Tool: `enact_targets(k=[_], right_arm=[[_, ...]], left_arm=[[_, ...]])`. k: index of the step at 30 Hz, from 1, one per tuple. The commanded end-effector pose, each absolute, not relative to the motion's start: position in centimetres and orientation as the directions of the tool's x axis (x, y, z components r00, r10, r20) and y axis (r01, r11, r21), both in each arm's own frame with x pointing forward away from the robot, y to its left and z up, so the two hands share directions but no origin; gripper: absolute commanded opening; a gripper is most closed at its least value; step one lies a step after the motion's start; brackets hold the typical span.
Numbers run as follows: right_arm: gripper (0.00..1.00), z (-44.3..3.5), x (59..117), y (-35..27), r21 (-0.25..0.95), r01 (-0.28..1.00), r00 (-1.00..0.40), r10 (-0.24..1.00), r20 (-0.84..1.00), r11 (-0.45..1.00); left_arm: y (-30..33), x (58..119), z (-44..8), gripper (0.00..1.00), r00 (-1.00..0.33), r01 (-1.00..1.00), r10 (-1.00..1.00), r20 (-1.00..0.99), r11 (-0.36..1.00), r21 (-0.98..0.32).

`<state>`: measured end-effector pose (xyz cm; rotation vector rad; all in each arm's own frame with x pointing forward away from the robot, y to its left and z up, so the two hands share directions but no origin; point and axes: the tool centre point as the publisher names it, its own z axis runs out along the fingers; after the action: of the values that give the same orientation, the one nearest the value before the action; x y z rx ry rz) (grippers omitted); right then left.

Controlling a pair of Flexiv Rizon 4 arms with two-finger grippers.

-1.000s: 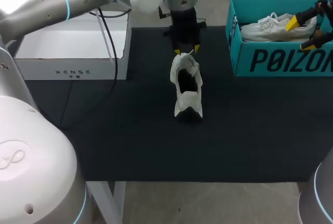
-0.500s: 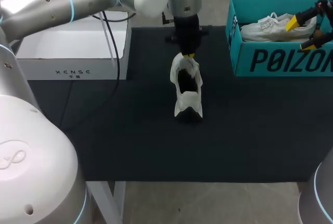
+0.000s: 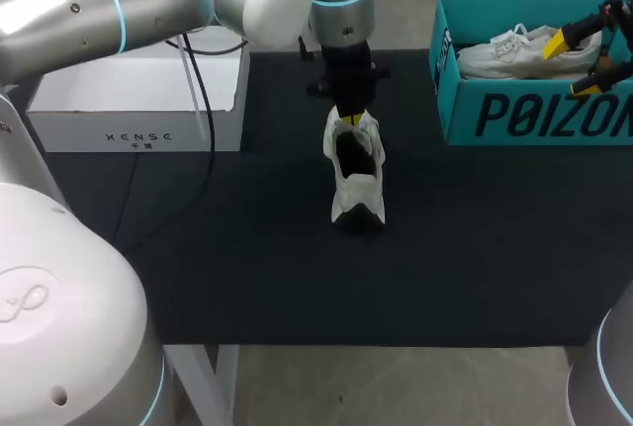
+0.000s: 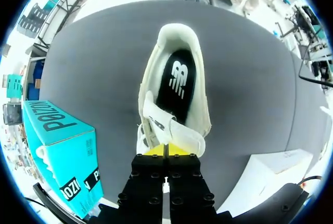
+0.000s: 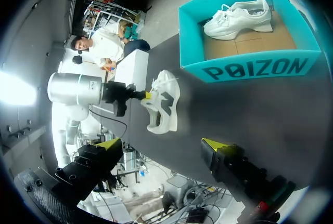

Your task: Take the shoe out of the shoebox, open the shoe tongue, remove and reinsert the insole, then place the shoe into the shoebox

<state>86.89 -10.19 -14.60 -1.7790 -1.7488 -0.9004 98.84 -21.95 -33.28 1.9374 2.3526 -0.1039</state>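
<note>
A white shoe [image 3: 355,170] stands on the black mat [image 3: 297,268], its opening up and its black insole [image 4: 176,81] showing inside. My left gripper [image 3: 350,116] is at the shoe's far end, shut on the white tongue [image 4: 166,130]; its yellow tips [image 4: 165,150] are pressed together on it. From the right wrist view the shoe [image 5: 162,107] and the left gripper [image 5: 147,95] appear side on. A second white shoe [image 3: 524,51] lies in the teal shoebox [image 3: 539,115]. My right gripper [image 3: 586,58] hangs open over the box, holding nothing, its fingers [image 5: 110,144] wide apart.
A white open box [image 3: 138,100] stands at the mat's back left, with a black cable [image 3: 216,120] hanging past it. The teal shoebox [image 5: 250,65] sits at the back right corner. The near half of the mat is bare.
My left gripper has come down to the shoe's tongue and shut on it. The right arm has not moved.
</note>
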Motion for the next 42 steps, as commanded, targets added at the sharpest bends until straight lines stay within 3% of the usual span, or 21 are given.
enact_targets(k=[1,7,42], right_arm=[[1.00,-14.6,86.9,-10.2,0.104,0.993,-0.034,0.675,0.737,-0.064],[1.00,-14.6,86.9,-10.2,0.104,0.993,-0.034,0.675,0.737,-0.064],[1.00,-14.6,86.9,-10.2,0.104,0.993,-0.034,0.675,0.737,-0.064]], left_arm=[[-21.7,99.1,-33.8,0.00,-0.231,0.971,0.965,-0.123,0.237,0.040],[-21.5,100.6,-33.4,0.00,-0.286,0.954,0.948,-0.136,0.295,0.054],[-21.0,96.1,-34.4,0.00,-0.278,0.960,0.961,0.000,0.278,-0.020]])
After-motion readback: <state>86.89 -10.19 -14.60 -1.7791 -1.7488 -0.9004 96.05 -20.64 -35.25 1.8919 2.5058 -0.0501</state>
